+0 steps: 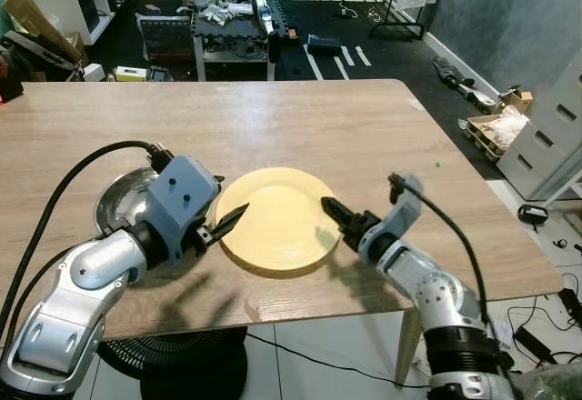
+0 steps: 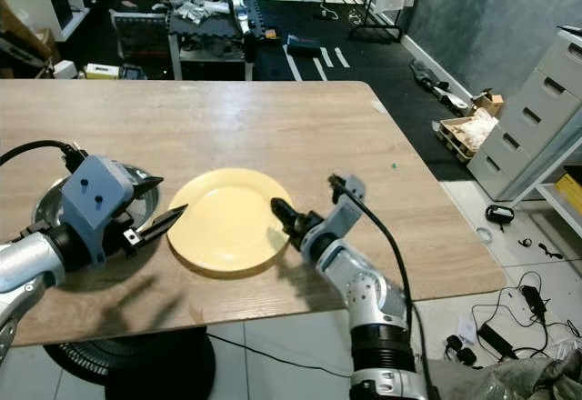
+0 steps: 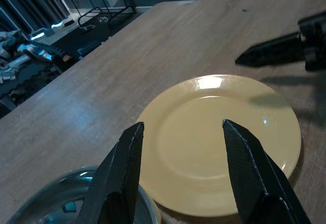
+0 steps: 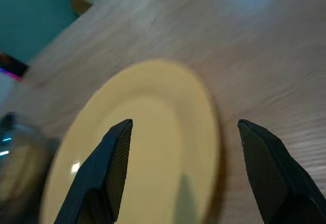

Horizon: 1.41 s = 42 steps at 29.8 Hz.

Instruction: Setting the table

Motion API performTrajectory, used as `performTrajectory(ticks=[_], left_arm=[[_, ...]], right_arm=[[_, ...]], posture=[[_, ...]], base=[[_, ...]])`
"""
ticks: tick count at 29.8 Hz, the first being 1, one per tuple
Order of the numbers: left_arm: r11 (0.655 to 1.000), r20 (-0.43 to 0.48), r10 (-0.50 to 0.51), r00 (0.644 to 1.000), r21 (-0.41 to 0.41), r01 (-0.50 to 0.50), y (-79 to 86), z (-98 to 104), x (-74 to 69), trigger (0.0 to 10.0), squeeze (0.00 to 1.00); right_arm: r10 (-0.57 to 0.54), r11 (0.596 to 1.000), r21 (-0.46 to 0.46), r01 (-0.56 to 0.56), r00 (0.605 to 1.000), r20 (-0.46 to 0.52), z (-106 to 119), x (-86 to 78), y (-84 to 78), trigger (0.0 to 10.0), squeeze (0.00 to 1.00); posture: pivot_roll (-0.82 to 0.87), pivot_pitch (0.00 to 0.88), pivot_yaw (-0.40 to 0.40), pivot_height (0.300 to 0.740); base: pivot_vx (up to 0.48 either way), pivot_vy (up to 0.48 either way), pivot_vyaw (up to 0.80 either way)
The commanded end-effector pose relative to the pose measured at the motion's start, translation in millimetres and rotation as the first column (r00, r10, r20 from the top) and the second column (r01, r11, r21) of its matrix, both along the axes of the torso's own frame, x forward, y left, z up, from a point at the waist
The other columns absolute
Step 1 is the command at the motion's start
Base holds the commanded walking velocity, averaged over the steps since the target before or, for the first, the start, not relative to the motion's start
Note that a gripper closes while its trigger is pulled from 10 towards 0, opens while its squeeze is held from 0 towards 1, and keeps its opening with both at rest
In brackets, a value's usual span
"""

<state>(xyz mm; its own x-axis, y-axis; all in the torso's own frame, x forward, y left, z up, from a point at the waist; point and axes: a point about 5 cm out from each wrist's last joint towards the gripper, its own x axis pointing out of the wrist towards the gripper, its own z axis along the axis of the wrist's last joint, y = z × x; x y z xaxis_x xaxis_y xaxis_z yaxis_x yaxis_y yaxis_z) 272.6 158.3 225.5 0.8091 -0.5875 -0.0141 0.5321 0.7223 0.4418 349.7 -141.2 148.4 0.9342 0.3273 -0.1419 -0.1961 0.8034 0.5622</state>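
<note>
Left gripper (image 1: 229, 223): lower left of the left eye view, on a blue-grey wrist housing. Fingers (image 3: 125, 170) spread apart, holding nothing; tips hover just beside the near-left rim of the plate, no contact visible.

Right gripper (image 1: 333, 211): lower centre-right of the left eye view. Fingers (image 4: 109, 165) spread wide in the right wrist view, empty; tips sit over the right rim of the plate. Whether they touch it cannot be told.

Yellow plate (image 1: 273, 218): round, flat, lying on the tabletop (image 1: 273, 127) near its front edge, centre of the frame, between the two grippers. In the left wrist view it shows between and beyond the two fingers; in the right wrist view likewise, blurred.

Metal bowl (image 1: 123, 202): shiny, on the tabletop at centre-left, just beside the plate's left rim and partly covered by the left wrist housing.

Background, upper part of frame: dark floor with cluttered low shelves (image 1: 232, 18); grey drawer unit (image 1: 555, 136) at right edge.
</note>
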Motion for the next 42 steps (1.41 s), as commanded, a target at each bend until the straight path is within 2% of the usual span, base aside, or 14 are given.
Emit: performTrajectory(ticks=[1,6,9,10,12,15,17,19,24,27,30,38,41,42], left_arm=[[1.000,-0.028,-0.018,0.999,0.006,0.018,-3.6,-6,-3.2,10.0,0.00],[1.000,-0.058,-0.021,0.998,-0.003,0.021,-3.3,-11,-6.0,10.0,0.00],[0.999,-0.065,-0.017,0.998,-0.031,0.015,-3.4,-11,-5.9,10.0,0.00],[0.999,-0.065,-0.017,0.998,-0.031,0.015,-3.4,-11,-5.9,10.0,0.00],[0.997,-0.057,0.004,0.998,-0.082,-0.009,-6.1,-8,-2.1,10.0,0.00],[0.992,-0.057,0.021,0.998,-0.123,-0.028,-9.5,-6,0.1,10.0,0.00],[0.977,-0.050,0.095,0.994,-0.188,-0.103,-15.3,-5,5.2,10.0,0.00],[0.959,-0.049,0.150,0.987,-0.234,-0.157,-22.6,-5,6.5,10.0,0.00],[0.928,-0.067,0.250,0.966,-0.267,-0.259,-23.4,-8,8.2,10.0,0.00],[0.925,-0.113,0.231,0.966,-0.284,-0.254,-26.2,-11,5.9,10.0,0.00],[0.921,-0.110,0.239,0.965,-0.288,-0.261,-25.8,-12,7.1,10.0,0.00],[0.922,-0.069,0.274,0.959,-0.264,-0.282,-26.5,-12,12.8,10.0,0.00],[0.914,-0.071,0.242,0.968,-0.317,-0.252,-29.3,-9,11.6,10.0,0.00],[0.918,-0.072,0.240,0.968,-0.306,-0.250,-29.4,-9,11.0,10.0,0.00]], right_arm=[[-0.018,0.999,-0.043,0.020,0.999,0.033,4,0.4,-4.5,10.0,0.00],[-0.121,0.991,-0.029,0.128,0.979,0.166,27,3.4,-30.1,10.0,0.00],[-0.167,0.985,-0.004,0.173,0.952,0.255,45,1.9,-41.0,10.0,0.00],[-0.167,0.985,-0.004,0.173,0.952,0.255,45,1.9,-41.0,10.0,0.00],[-0.221,0.973,0.009,0.231,0.916,0.336,59,-1.3,-51.3,10.0,0.00],[-0.254,0.965,0.030,0.260,0.901,0.353,62,-3.7,-54.3,10.0,0.00],[-0.305,0.947,0.022,0.321,0.872,0.383,63,-8.8,-56.2,10.0,0.00],[-0.336,0.933,0.022,0.358,0.849,0.408,64,-15.8,-54.7,10.0,0.00],[-0.314,0.941,0.020,0.338,0.847,0.428,63,-27.0,-45.3,10.0,0.00],[-0.255,0.955,-0.023,0.296,0.856,0.450,60,-35.3,-31.9,10.0,0.00],[-0.239,0.956,-0.042,0.289,0.856,0.459,59,-37.4,-28.0,10.0,0.00],[-0.234,0.952,-0.074,0.297,0.864,0.447,51,-38.4,-27.0,10.0,0.00],[-0.234,0.951,-0.079,0.299,0.865,0.444,50,-38.5,-27.1,10.0,0.00],[-0.233,0.951,-0.083,0.298,0.865,0.444,50,-38.6,-27.2,10.0,0.00]], posture=[[0.04,0.026,0.005,0.740],[0.04,0.026,0.008,0.740],[0.04,0.027,0.008,0.740],[0.04,0.027,0.008,0.740],[0.03,0.024,0.013,0.740],[0.03,0.023,0.016,0.740],[0.03,0.024,0.021,0.740],[0.02,0.025,0.027,0.740],[0.02,0.027,0.033,0.740],[0.02,0.029,0.037,0.740],[0.02,0.029,0.036,0.740],[0.02,0.026,0.030,0.740],[0.01,0.021,0.030,0.740],[0.01,0.021,0.029,0.740]], base=[[0.000,0.000,0.00],[0.000,0.000,0.00],[0.000,0.000,0.00],[0.000,0.000,0.00],[0.000,0.000,0.00],[0.000,0.000,0.00],[0.000,0.000,0.00],[0.000,0.000,0.00],[0.000,0.000,0.00],[0.000,0.000,0.00],[0.000,0.000,0.00],[0.000,0.000,0.00],[0.000,0.000,0.00],[0.000,0.000,0.00]])
